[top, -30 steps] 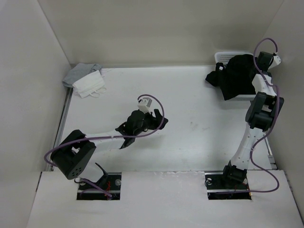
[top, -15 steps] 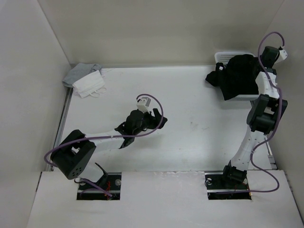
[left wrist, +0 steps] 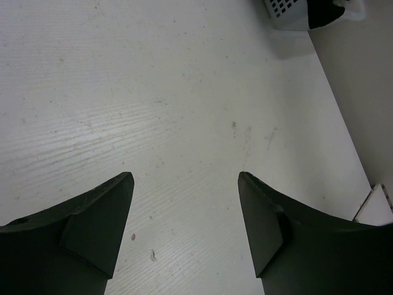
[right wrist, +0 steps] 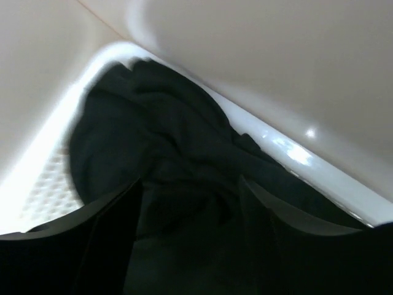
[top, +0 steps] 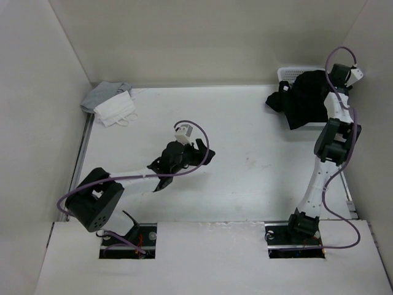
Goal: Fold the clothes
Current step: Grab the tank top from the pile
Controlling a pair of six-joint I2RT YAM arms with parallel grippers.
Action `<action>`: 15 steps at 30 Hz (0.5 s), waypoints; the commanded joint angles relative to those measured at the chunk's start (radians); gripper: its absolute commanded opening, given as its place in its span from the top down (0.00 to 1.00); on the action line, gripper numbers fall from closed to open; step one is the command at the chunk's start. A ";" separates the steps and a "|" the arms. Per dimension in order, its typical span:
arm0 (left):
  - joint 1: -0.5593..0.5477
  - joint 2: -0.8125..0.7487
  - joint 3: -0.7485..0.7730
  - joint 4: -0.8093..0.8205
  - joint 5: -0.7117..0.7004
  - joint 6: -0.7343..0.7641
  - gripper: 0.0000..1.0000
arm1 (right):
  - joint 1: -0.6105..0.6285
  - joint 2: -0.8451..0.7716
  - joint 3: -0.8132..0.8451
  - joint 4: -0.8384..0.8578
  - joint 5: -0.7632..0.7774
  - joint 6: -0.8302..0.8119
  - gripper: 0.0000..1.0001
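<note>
Since the earlier frames, the right arm's wrist has swung out toward the corner wall and come back over the white basket (top: 286, 74). The left arm has hardly shifted.

The black shirt (top: 304, 98) is heaped in this basket, and part of it spills over the near rim onto the table (top: 245, 123). It is the basket's only visible content. In the right wrist view the shirt (right wrist: 172, 153) lies in deep soft folds against the basket's perforated white wall (right wrist: 46, 190).

The right gripper (right wrist: 190, 182) hangs just above the heap with its jaws spread. Dark fabric shows in the gap between them, and nothing looks pinched.

The left gripper (left wrist: 184, 178) is well away from the basket, over bare table. Its jaws are partly open and hold nothing.

The shirt looks light, limp and a little slippery (it will sag and trail rather than keep any shape). A sensible hold would be a raised ridge of cloth near the top of the heap, or a hem or sleeve edge if one can be found. No edge can be picked out in the dark folds.

Far from the basket, along the same back wall, lie a white cloth (top: 115, 110) and a grey cloth (top: 104, 93).
</note>
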 commanded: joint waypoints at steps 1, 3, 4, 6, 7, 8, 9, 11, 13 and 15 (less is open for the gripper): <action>0.015 0.012 -0.012 0.084 0.026 -0.015 0.32 | 0.009 0.048 0.105 -0.054 0.042 -0.045 0.39; 0.024 0.028 -0.010 0.095 0.041 -0.030 0.32 | 0.012 0.047 0.103 -0.035 0.026 -0.039 0.66; 0.026 0.036 -0.010 0.101 0.049 -0.037 0.32 | 0.017 0.031 0.086 -0.017 0.024 -0.040 0.77; 0.026 0.045 -0.009 0.108 0.060 -0.046 0.32 | 0.021 -0.025 0.015 0.037 0.045 -0.036 0.89; 0.026 0.047 -0.007 0.110 0.063 -0.047 0.32 | 0.023 -0.035 0.002 0.046 0.045 -0.032 0.90; 0.026 0.048 -0.006 0.112 0.066 -0.049 0.32 | 0.030 -0.093 -0.069 0.108 0.053 -0.031 0.91; 0.026 0.052 -0.006 0.113 0.070 -0.052 0.32 | 0.038 -0.161 -0.154 0.185 0.062 -0.031 0.93; 0.023 0.055 -0.006 0.116 0.072 -0.054 0.32 | 0.050 -0.258 -0.245 0.264 0.068 -0.028 0.94; 0.019 0.055 -0.003 0.118 0.073 -0.055 0.33 | 0.072 -0.390 -0.338 0.337 0.070 -0.022 0.96; 0.019 0.056 -0.003 0.119 0.075 -0.055 0.33 | 0.090 -0.487 -0.401 0.388 0.070 -0.022 0.96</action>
